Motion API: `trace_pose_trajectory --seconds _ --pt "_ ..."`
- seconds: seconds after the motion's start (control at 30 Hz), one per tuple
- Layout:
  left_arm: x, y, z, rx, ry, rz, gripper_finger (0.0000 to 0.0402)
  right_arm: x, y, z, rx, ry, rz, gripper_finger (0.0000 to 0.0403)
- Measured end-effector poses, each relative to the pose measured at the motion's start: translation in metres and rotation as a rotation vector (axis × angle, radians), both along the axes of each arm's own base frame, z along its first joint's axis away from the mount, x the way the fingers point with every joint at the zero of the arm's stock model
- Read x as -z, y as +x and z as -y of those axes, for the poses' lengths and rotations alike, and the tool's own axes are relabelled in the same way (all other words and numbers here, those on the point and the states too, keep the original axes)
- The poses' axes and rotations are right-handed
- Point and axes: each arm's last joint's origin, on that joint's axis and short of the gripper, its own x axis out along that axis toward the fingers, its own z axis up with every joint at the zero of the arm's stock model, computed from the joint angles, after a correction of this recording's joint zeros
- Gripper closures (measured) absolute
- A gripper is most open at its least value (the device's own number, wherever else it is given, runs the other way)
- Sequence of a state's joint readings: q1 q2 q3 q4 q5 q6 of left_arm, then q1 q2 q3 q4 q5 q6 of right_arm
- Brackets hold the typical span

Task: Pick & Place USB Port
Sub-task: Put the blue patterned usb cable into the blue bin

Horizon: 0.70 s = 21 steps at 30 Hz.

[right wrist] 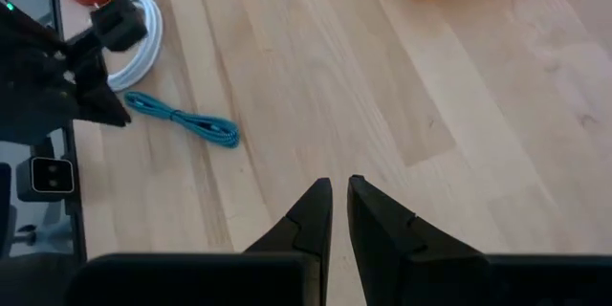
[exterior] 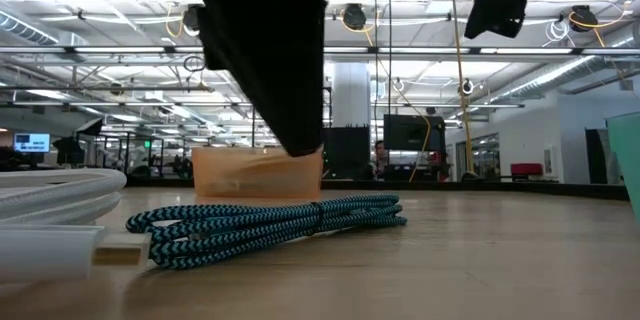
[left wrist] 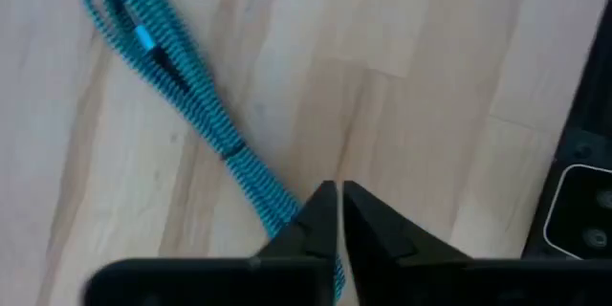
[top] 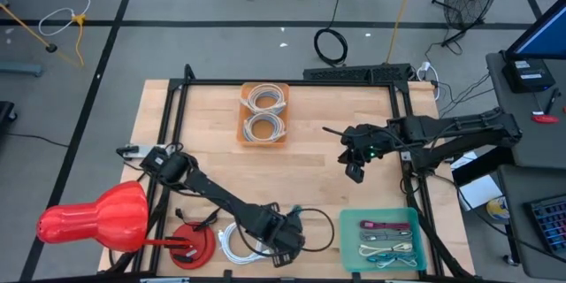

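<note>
The teal braided USB cable (left wrist: 182, 86) lies loose on the tabletop (top: 309, 150) near its front edge. My left pincer (left wrist: 339, 212) hovers over its end, fingers nearly together, gripping nothing, lined up to grab. The right pincer (right wrist: 339, 212) waits mid-table, nearly closed and empty.

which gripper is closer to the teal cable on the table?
Left. The left gripper sits right over one end of the teal cable, fingers nearly together, grip unclear. The right gripper hangs above mid-table, well away from it.
</note>
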<state>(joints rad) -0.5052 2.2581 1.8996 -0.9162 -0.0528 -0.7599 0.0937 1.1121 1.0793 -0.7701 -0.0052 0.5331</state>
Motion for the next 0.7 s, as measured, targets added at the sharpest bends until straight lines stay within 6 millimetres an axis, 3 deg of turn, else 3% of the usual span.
trace_pose_trajectory --seconds 0.37,0.53,0.7 --pt "0.008 0.000 -0.008 -0.127 -0.007 -0.073 0.0211 0.009 -0.015 0.001 0.058 0.054 0.008 0.0374" --pt "0.032 -0.001 -0.008 -0.138 0.018 -0.165 0.0196 0.004 -0.020 0.002 0.064 0.059 0.045 0.0374" --pt "0.040 0.001 -0.006 -0.143 -0.002 -0.185 0.0221 -0.002 -0.021 0.002 0.063 0.065 0.100 0.0374"
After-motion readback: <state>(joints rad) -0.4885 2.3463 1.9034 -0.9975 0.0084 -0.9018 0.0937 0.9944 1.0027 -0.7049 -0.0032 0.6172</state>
